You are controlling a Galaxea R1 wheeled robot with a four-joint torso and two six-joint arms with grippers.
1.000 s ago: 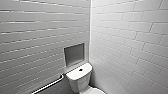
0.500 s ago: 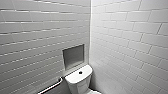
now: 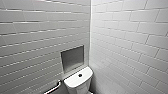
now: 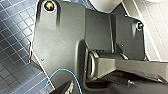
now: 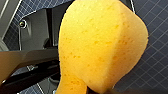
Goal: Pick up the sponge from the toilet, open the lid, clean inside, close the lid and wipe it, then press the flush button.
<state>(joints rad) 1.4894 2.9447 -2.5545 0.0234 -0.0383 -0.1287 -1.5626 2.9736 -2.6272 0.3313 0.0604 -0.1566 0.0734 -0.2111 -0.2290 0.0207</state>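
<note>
White toilet (image 3: 78,84) tank in a tiled corner (image 3: 90,37).
Right gripper (image 5: 82,88) clamped on the orange sponge (image 5: 100,45); flush button (image 3: 80,75) at the tank top's centre.

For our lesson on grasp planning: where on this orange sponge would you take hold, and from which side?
Probably the sponge at its narrow waist, pinched across the flat faces from the tapered end, leaving the wide rounded lobe free for wiping.

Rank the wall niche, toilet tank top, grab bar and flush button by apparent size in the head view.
1. wall niche
2. toilet tank top, close behind the niche
3. grab bar, partly cut off at the picture's edge
4. flush button, by far the smallest
</note>
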